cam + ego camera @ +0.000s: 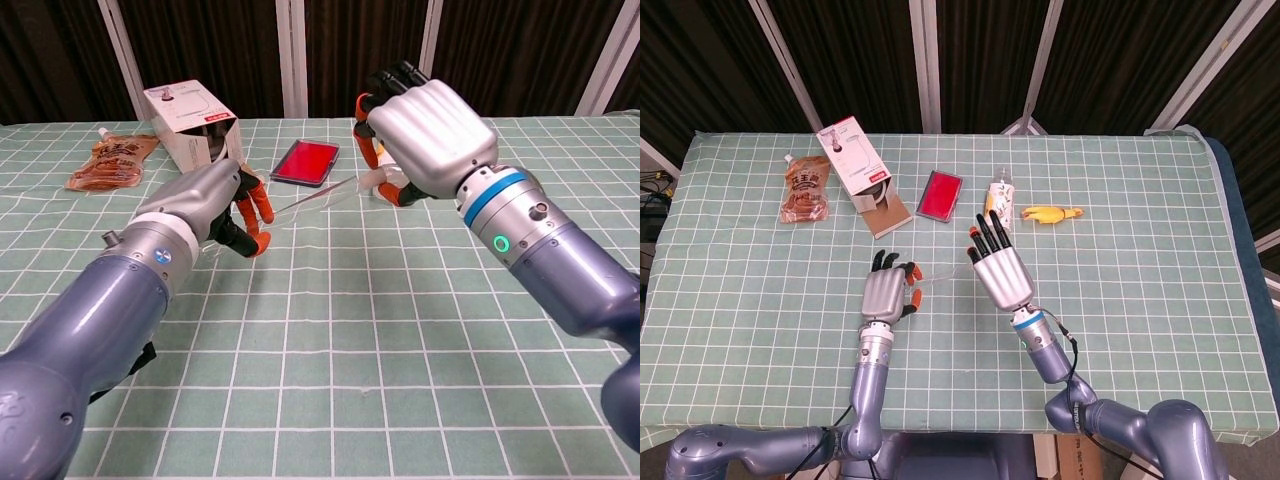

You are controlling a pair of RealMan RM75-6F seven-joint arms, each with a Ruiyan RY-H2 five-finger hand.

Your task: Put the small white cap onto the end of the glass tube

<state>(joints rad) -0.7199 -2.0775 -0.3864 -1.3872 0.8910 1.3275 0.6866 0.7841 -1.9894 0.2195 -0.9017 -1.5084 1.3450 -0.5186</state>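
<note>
A thin clear glass tube (310, 197) slants across the middle of the table, its near end gripped in the orange-tipped fingers of my left hand (215, 205). At the tube's far end, my right hand (425, 135) pinches the small white cap (374, 179) between thumb and fingertips. The cap touches the tube's tip; whether it is seated on it is hidden by the fingers. In the head view the left hand (886, 291) and right hand (998, 268) sit close together, and the tube (943, 279) is only a faint line between them.
Along the far side of the table lie a brown snack pouch (805, 188), an opened white box (856, 165), a red flat case (941, 195), a small bottle (1000, 194) and a yellow toy (1052, 213).
</note>
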